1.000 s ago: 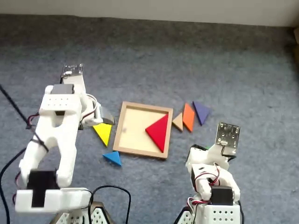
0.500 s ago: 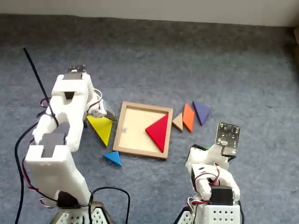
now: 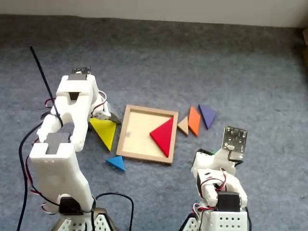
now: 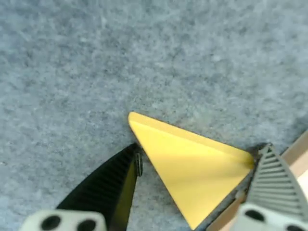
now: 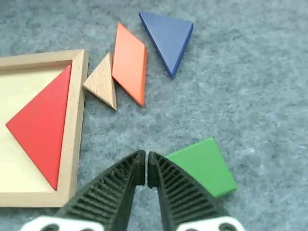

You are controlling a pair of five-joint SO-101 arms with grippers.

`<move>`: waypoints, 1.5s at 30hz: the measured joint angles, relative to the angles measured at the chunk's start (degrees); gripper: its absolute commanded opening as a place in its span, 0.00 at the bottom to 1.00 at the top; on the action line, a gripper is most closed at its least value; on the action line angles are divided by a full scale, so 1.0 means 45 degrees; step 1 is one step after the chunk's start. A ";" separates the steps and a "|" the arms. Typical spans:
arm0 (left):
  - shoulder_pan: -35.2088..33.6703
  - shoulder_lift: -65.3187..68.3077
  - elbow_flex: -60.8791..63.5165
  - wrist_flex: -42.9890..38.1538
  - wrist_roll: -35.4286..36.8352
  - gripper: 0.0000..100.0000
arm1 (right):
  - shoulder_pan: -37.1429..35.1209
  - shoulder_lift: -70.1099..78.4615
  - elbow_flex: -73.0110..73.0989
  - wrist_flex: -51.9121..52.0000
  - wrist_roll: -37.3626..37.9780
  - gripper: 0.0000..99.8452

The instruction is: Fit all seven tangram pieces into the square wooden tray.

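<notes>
The square wooden tray (image 3: 123,137) lies mid-table with a red triangle (image 3: 163,136) inside, against its right side. The yellow triangle (image 3: 103,130) rests on the carpet just left of the tray. My left gripper (image 4: 201,150) is open and straddles the yellow triangle (image 4: 192,168), one finger (image 4: 118,180) at each side. My right gripper (image 5: 146,161) is shut and empty, low beside a green square (image 5: 202,166). A small wooden triangle (image 3: 183,125), an orange parallelogram (image 3: 194,120) and a dark blue triangle (image 3: 207,115) lie right of the tray. A light blue triangle (image 3: 116,162) sits near its front left corner.
Grey carpet covers the table. The right arm (image 3: 219,178) sits folded near the front edge. A black cable (image 3: 41,79) rises beside the left arm. Open carpet stretches behind the tray and to the far right.
The left arm has stretched forward and lowered, bringing its open fingers down around the yellow triangle. The right arm and the other pieces have not moved.
</notes>
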 measured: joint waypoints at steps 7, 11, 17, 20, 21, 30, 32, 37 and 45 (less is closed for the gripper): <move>0.0449 0.0000 -0.0020 0.0254 0.0059 0.29 | 0.0293 0.0000 0.0000 0.0000 0.0000 0.02; 0.0469 0.0000 -0.0020 0.0254 -0.0059 0.29 | 0.0430 0.0000 0.0000 0.0000 0.0000 0.02; 0.0469 0.0000 -0.0020 0.0254 -0.0977 0.29 | 0.0527 0.0000 0.0000 0.0000 0.0000 0.02; 0.0469 0.0000 -0.0020 0.0254 -0.1504 0.29 | 0.0508 0.0000 0.0000 0.0000 0.0000 0.02; 0.0469 -0.0059 -0.0020 0.0254 -0.1641 0.29 | 0.0508 0.0000 0.0000 0.0000 0.0000 0.02; 0.0488 -0.1719 0.0000 0.0762 -0.4220 0.29 | 0.0508 0.0000 0.0000 0.0000 0.0000 0.02; 0.0488 -0.1934 0.0000 0.0860 -0.4825 0.30 | 0.0508 0.0000 0.0000 0.0000 0.0000 0.02; 0.0488 -0.1954 0.0000 0.0879 -0.5568 0.30 | 0.0508 0.0000 0.0000 0.0000 0.0000 0.02; 0.0488 -0.0586 0.0000 0.0410 -0.4552 0.30 | 0.0508 0.0000 0.0000 0.0000 0.0000 0.02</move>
